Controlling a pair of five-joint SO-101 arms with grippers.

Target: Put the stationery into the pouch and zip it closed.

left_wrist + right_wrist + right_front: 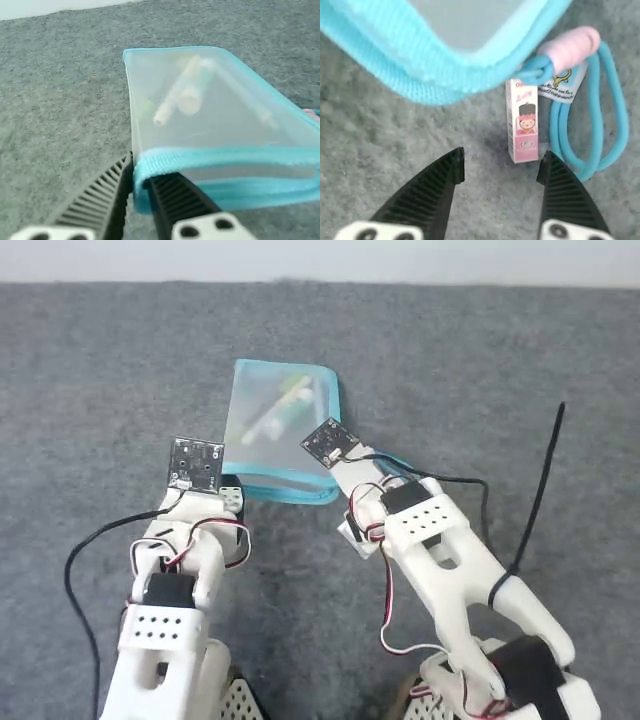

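The clear pouch [283, 430] with cyan trim lies flat on the grey carpet, and pens and a white tube [182, 92] show through its mesh side. My left gripper [140, 187] is shut on the pouch's cyan zip edge [225, 157] at its near left corner. At the opposite near corner, my right gripper [502, 167] hangs open just above the carpet. Between its fingers and a little ahead lies a small pink-and-white box [522, 122]. The pink zipper pull [570, 47] sits at the pouch corner [445, 65], with a cyan cord loop [607, 125] trailing from it.
Grey carpet [500, 370] surrounds the pouch on all sides. A black cable [540, 490] stands up beside the right arm, and another cable [85, 550] loops off the left arm. A pale wall edge runs along the far side.
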